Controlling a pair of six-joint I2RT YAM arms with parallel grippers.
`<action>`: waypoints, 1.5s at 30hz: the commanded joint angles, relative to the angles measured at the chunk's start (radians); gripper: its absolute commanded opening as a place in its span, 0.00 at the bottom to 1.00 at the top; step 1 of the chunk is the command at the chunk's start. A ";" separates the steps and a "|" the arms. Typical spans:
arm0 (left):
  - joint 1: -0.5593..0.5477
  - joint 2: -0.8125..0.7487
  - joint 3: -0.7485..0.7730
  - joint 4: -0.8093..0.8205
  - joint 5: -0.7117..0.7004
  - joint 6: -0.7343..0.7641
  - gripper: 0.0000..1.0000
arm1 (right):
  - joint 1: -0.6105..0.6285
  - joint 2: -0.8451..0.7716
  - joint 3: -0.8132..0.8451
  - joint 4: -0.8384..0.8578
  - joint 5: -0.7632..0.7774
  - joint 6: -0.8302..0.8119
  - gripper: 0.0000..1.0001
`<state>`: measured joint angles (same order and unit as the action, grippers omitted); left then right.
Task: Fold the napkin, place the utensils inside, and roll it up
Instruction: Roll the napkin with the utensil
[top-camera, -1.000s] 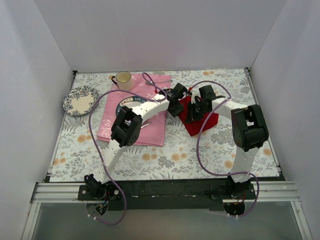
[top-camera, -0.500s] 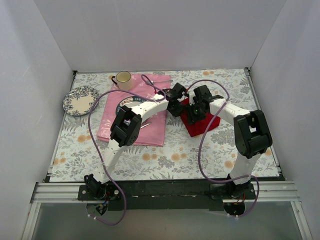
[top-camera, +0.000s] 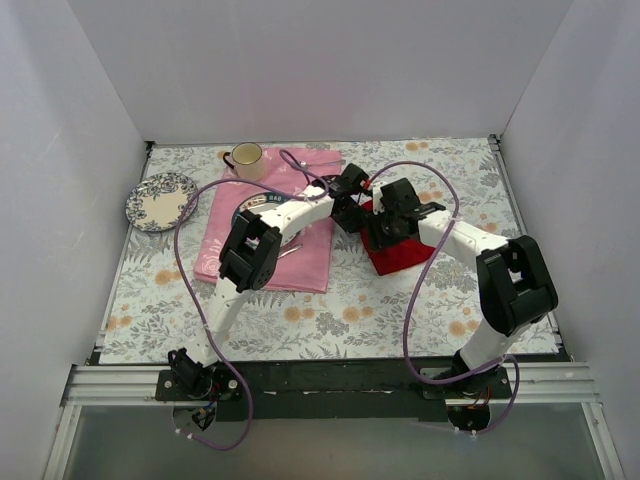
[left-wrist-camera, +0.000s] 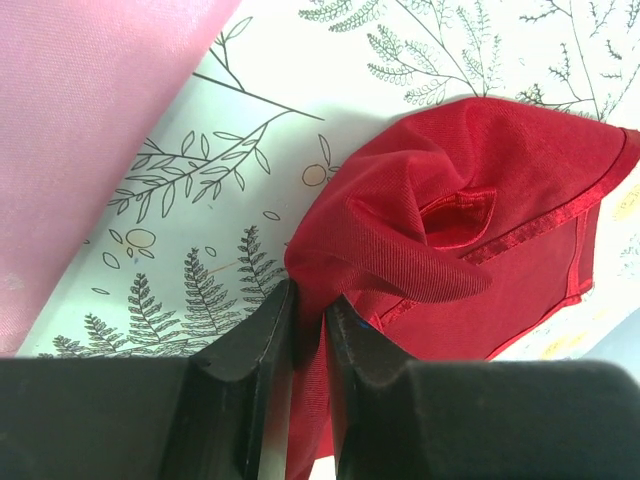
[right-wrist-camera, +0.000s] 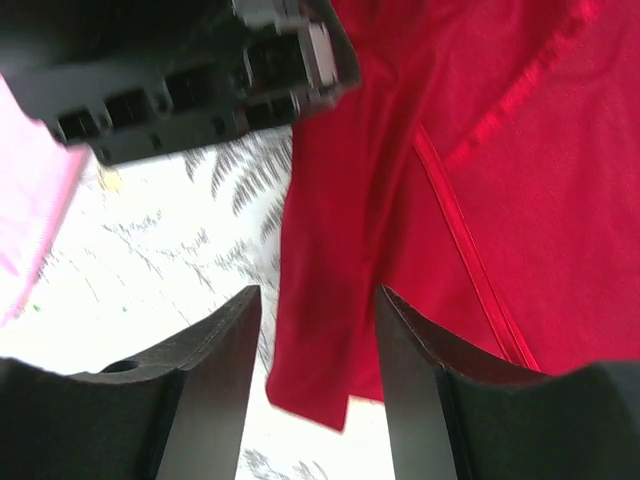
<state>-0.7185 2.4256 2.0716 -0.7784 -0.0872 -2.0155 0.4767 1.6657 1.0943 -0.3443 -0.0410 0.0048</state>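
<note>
Our left gripper (left-wrist-camera: 310, 302) pinches the napkin (left-wrist-camera: 480, 190) by its edge, the crumpled cloth bunched just beyond it. Our right gripper (right-wrist-camera: 318, 300) stands open, a loose fold between its jaws, ungripped. We reckon folding's barely begun; filling and rolling are left.

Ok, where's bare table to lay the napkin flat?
Bare: the near strip of table below the pink cloth and napkin, and its right side beyond the napkin. Crowded: centre, where the left gripper and right gripper meet on it.
</note>
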 joint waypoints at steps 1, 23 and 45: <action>-0.013 0.032 -0.018 -0.107 0.010 -0.020 0.00 | 0.031 0.029 -0.023 0.143 -0.019 0.066 0.56; -0.010 0.001 -0.076 -0.065 0.055 -0.051 0.00 | 0.057 0.111 -0.148 0.237 0.131 0.190 0.50; -0.004 -0.106 -0.205 0.022 0.086 -0.075 0.00 | 0.062 0.157 -0.243 0.261 0.195 0.209 0.01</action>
<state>-0.6998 2.3573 1.9224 -0.6521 -0.0147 -2.0235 0.5400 1.7416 0.9192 0.0540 0.1513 0.2298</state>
